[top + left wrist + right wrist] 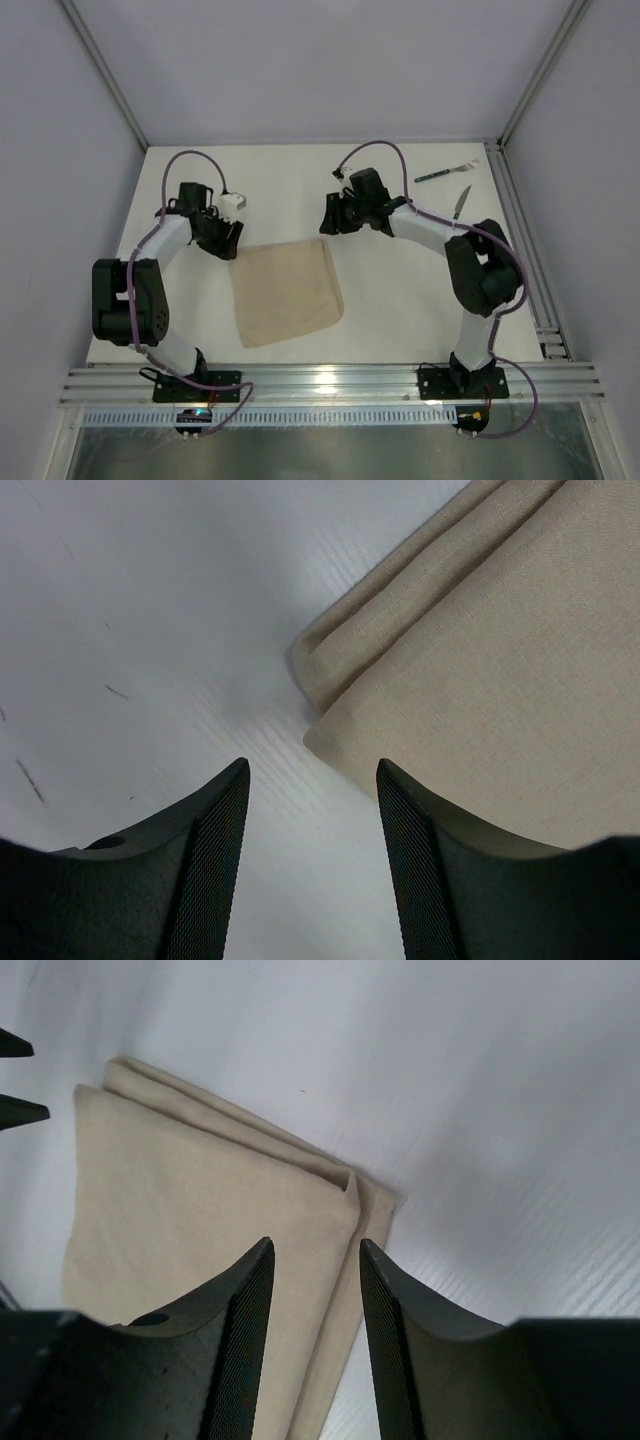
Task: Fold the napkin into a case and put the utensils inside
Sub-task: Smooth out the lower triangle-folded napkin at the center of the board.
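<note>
The folded napkin (pixel 287 292) lies mid-way across the table (pixel 400 300), toward its near edge. The left hand (pixel 312 763) and right hand (pixel 316 1242) hover part-open and empty over its far corners. It looks soft, limp and layered, so pinch all layers at a corner.

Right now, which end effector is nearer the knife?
Right. The right end effector is by the napkin's far-right corner, short of the knife; the left end effector is at its far-left corner.

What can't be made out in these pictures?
- The fork and knife: overhead view only, too small for detail.
- The napkin: layers under its top fold hidden; left wrist view crops it at the frame edge; the right gripper covers part in its own view.
</note>
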Robot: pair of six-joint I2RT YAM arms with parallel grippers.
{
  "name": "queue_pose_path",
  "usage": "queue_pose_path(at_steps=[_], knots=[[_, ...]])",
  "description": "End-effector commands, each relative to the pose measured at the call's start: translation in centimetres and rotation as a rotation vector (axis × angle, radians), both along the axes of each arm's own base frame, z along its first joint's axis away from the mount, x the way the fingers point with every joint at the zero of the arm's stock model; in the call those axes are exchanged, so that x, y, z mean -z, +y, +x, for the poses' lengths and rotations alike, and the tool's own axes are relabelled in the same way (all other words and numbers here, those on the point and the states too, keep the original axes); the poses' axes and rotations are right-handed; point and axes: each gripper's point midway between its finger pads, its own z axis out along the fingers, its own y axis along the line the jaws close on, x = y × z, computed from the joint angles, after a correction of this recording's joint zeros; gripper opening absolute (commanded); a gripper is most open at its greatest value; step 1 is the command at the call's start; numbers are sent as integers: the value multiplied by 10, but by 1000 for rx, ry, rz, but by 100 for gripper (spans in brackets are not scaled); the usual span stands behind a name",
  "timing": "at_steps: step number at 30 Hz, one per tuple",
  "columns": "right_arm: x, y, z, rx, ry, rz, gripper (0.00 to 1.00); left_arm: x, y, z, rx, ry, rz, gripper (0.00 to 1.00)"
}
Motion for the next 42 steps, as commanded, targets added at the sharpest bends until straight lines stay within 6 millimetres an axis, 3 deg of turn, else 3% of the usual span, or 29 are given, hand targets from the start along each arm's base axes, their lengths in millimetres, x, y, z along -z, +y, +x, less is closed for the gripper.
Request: queue_pose_path(at_steps=[1,3,8,14,17,20,23,26,28,29,30,33,37,39,40,42], knots=[[16,6,17,-57,-20,-70,45,5,-8,13,-3,-23,-51,55],[33,10,18,-66,21,-74,45,10,-9,14,-2,-17,-53,52],[41,19,18,-94,40,-39,44,27,-10,8,20,31,-54,42],[62,26,18,-96,91,-21,40,31,-18,5,50,46,-97,25],[71,27,14,-97,116,-14,33,30,-20,3,67,52,-112,16],[71,28,16,-90,113,-3,21,30,-22,3,83,56,-115,0],[67,32,17,-96,101,19,9,24,-27,6,99,39,-137,0],[63,32,18,-93,92,34,4,12,-33,8,131,14,-158,3],[61,32,17,-94,88,36,4,1,-32,8,156,5,-153,26],[62,32,16,-95,91,35,4,-3,-31,8,158,0,-155,45],[62,31,16,-92,90,34,4,-7,-30,9,153,-8,-158,49],[62,32,15,-97,87,35,4,-20,-22,21,88,-49,-148,51],[57,32,17,-99,74,37,5,-12,-15,39,11,-33,-123,43],[56,29,17,-94,71,19,14,3,-13,40,-10,32,-114,40],[52,26,16,-89,69,8,25,8,-13,40,-15,52,-109,40],[47,21,20,-77,38,-22,31,17,-12,39,-22,74,-100,40]])
